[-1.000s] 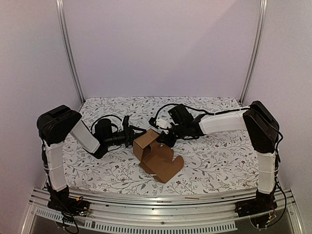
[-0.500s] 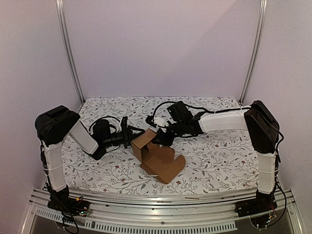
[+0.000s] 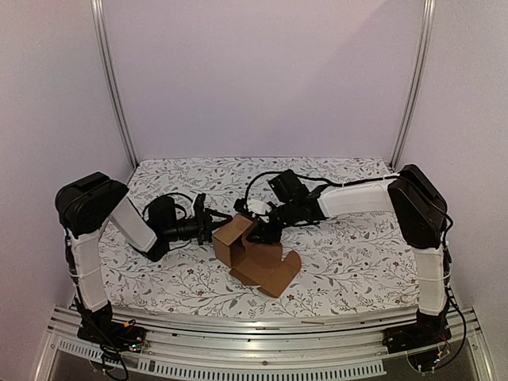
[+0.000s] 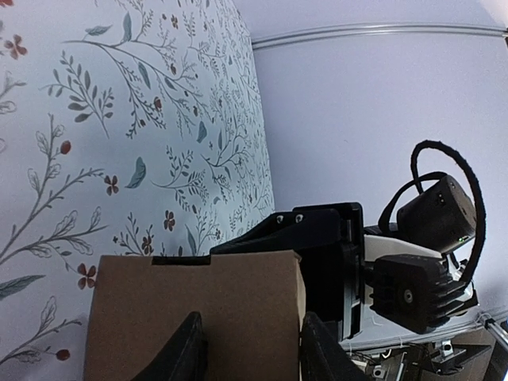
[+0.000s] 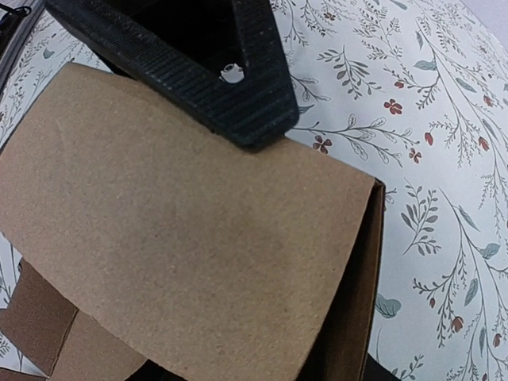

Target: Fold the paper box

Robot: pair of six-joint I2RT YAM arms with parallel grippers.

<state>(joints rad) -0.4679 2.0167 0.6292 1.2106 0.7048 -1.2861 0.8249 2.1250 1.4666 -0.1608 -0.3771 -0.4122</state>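
The paper box point(image 3: 262, 262), plain brown cardboard, sits half-formed mid-table with flaps spread toward the front. My left gripper point(image 3: 216, 223) points at its left wall. In the left wrist view that wall point(image 4: 238, 305) lies just beyond the open gripper point(image 4: 254, 345), with one finger point(image 4: 321, 349) at the wall's edge. My right gripper point(image 3: 260, 228) reaches in over the box's back corner. In the right wrist view the box's flat top panel lies in front of the open right gripper point(image 5: 246, 246). A finger point(image 5: 246, 103) of the left gripper is over the panel and the right gripper's fingers are mostly hidden.
A floral cloth point(image 3: 357, 262) covers the table. Metal posts point(image 3: 111, 87) stand at the back corners and a rail point(image 3: 262, 325) runs along the front edge. The right arm's black wrist point(image 4: 413, 278) sits close behind the box in the left wrist view.
The right gripper's jaws have spread apart. Both grippers and the box have shifted slightly to the left.
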